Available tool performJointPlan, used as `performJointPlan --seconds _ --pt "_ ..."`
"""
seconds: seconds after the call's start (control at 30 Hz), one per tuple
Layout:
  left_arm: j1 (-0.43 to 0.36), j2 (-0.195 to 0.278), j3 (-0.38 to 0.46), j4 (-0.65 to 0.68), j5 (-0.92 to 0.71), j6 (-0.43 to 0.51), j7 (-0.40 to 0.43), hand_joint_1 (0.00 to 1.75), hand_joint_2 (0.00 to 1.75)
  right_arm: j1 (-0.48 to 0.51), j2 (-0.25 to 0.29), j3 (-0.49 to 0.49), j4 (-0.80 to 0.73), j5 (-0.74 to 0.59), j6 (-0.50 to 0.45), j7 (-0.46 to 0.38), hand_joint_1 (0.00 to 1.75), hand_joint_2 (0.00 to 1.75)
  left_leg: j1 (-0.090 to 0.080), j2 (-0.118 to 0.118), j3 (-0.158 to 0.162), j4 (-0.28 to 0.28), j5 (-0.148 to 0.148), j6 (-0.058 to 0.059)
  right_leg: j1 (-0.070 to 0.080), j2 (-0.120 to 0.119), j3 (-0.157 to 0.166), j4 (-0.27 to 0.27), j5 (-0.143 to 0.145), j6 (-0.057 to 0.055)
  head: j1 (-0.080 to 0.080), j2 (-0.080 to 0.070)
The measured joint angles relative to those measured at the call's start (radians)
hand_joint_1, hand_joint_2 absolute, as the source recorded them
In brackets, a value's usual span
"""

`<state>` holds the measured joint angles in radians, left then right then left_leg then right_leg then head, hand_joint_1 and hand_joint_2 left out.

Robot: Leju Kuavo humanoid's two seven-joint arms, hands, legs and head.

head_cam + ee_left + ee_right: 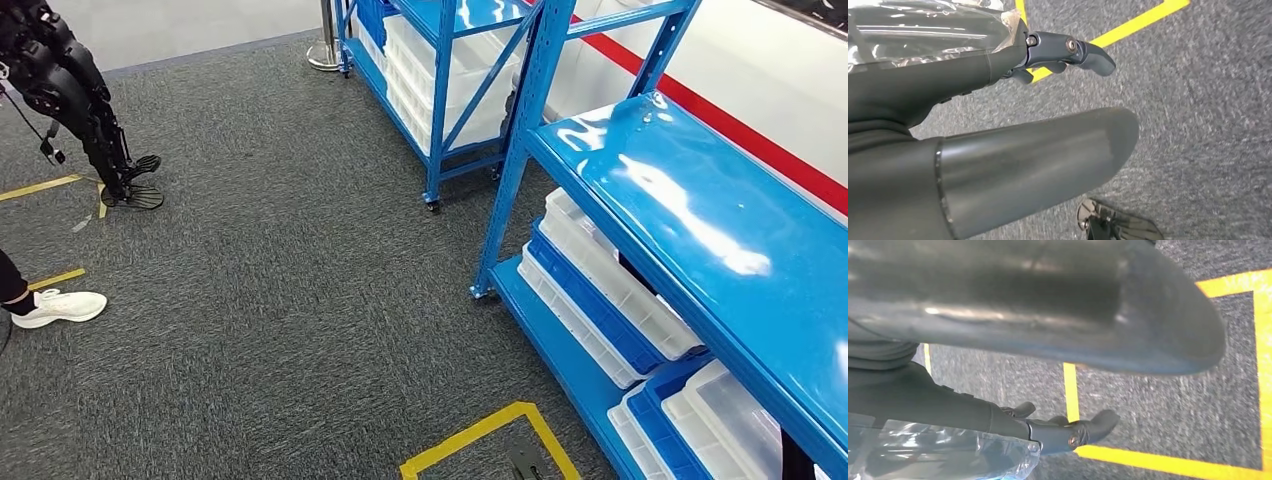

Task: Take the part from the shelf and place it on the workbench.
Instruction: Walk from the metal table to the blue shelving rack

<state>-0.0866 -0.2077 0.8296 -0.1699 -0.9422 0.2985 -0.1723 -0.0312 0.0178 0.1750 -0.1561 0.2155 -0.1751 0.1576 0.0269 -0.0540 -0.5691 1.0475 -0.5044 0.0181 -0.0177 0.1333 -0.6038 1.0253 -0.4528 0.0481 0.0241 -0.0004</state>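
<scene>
Shelf (700, 215) holds stacked white and blue bins (600, 290) underneath

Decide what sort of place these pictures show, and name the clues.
Probably a warehouse or factory stockroom: blue steel shelving racks on castors, stacked white and blue plastic storage bins, and yellow tape floor markings on grey carpet.

Head view bright, evenly lit from overhead; white glare streaks on my nearest blue shelf top (700, 215) from 12 to 4 o'clock. Carpet (280, 270) sharp, shadows soft and faint. Left wrist view: my thumb (1023, 165) big, soft-focused; plastic wrap (923, 30) glinting at 11 o'clock. Right wrist view dimmer, motion-smeared; my thumb (1048, 305) blurred, yellow tape (1168, 462) vivid.
</scene>
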Motion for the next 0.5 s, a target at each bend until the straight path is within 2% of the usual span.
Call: performJointPlan --seconds 0.07,0.1,0.13,0.17,0.2,0.23,0.27,0.33,0.37,0.4,0.43,0.47,0.5 --pt "-0.001 0.000 0.000 0.000 -0.001 0.000 0.000 0.00 0.00 0.002 0.001 0.000 0.001 0.000 0.000 0.000 0.00 0.00 -0.002 0.024 0.004 -0.007 0.005 0.017 0.000 -0.052 -0.026 0.048 -0.023 0.002 0.002 0.000" --pt "-0.001 0.000 -0.001 0.000 -0.002 0.000 0.000 0.00 0.00 0.001 0.001 0.000 0.001 0.000 0.000 0.000 0.00 0.00 -0.004 0.037 0.004 -0.009 0.007 0.023 0.000 -0.087 -0.053 0.102 -0.048 -0.001 0.003 0.000" --pt "0.000 0.000 -0.001 0.000 -0.002 0.000 0.000 0.00 0.00 -0.002 0.002 0.000 0.001 0.000 0.000 0.000 0.00 0.00 -0.007 0.052 0.004 -0.010 0.006 0.027 0.001 -0.111 -0.088 0.172 -0.078 -0.004 0.004 0.000" --pt "0.000 0.000 -0.001 0.000 -0.002 0.000 0.000 0.00 0.00 -0.004 0.002 0.000 0.001 0.000 0.000 0.000 0.00 0.00 -0.010 0.067 0.004 -0.010 0.005 0.029 0.000 -0.120 -0.122 0.240 -0.104 -0.004 0.005 0.000" --pt "0.001 0.001 -0.001 0.000 -0.002 0.000 0.000 0.00 0.00 -0.004 0.002 0.000 0.001 0.000 0.000 0.000 0.00 0.00 -0.012 0.082 0.004 -0.010 0.004 0.030 0.000 -0.122 -0.145 0.285 -0.117 -0.001 0.004 0.000" --pt "0.001 0.001 -0.001 0.000 -0.002 0.000 0.000 0.00 0.00 -0.003 0.002 0.000 0.001 0.000 0.000 0.000 0.00 0.00 -0.014 0.096 0.005 -0.010 0.003 0.030 -0.001 -0.124 -0.146 0.291 -0.115 0.005 0.004 0.000" --pt "0.001 0.001 -0.001 0.000 -0.002 0.000 0.000 0.00 0.00 -0.001 0.002 0.000 0.001 0.000 0.000 0.000 0.00 0.00 -0.014 0.108 0.006 -0.010 0.001 0.029 -0.001 -0.129 -0.126 0.254 -0.098 0.012 0.004 0.000" --pt "0.000 0.001 -0.001 0.000 -0.002 0.000 0.000 0.00 0.00 -0.001 0.002 0.000 0.001 0.000 0.000 0.000 0.00 0.00 -0.015 0.131 0.011 -0.010 -0.003 0.024 0.001 -0.167 -0.045 0.106 -0.048 0.021 0.004 0.000" --pt "0.000 0.001 -0.001 0.000 -0.003 0.000 0.000 0.00 0.00 -0.003 0.002 0.000 0.001 0.000 0.001 0.000 0.00 0.00 -0.017 0.141 0.014 -0.010 -0.007 0.019 0.006 -0.188 -0.012 0.047 -0.028 0.018 0.004 0.000" --pt "0.000 0.001 -0.002 0.000 -0.003 0.000 0.000 0.00 0.00 -0.005 0.002 0.000 0.001 0.001 0.001 0.000 0.00 0.00 -0.019 0.150 0.018 -0.010 -0.010 0.014 0.011 -0.203 0.007 0.012 -0.017 0.012 0.004 0.000" --pt "0.000 0.001 -0.002 0.000 -0.004 0.000 0.000 0.00 0.00 -0.006 0.001 0.000 0.001 0.001 0.001 0.000 0.00 0.00 -0.020 0.159 0.022 -0.012 -0.013 0.008 0.017 -0.205 0.010 0.003 -0.013 0.004 0.004 0.000" --pt "-0.001 0.000 -0.004 0.000 -0.005 0.000 0.000 0.00 0.00 -0.006 0.000 0.000 0.001 0.002 0.001 0.000 0.00 0.00 -0.020 0.170 0.027 -0.015 -0.015 0.002 0.021 -0.195 0.009 0.000 -0.010 -0.003 0.003 0.000" --pt "-0.003 -0.001 -0.005 0.000 -0.006 0.000 0.000 0.00 0.00 -0.005 -0.001 0.000 0.001 0.003 0.000 0.000 0.00 0.00 -0.019 0.174 0.029 -0.016 -0.017 -0.004 0.017 -0.182 0.010 -0.003 -0.008 -0.011 0.003 0.000"
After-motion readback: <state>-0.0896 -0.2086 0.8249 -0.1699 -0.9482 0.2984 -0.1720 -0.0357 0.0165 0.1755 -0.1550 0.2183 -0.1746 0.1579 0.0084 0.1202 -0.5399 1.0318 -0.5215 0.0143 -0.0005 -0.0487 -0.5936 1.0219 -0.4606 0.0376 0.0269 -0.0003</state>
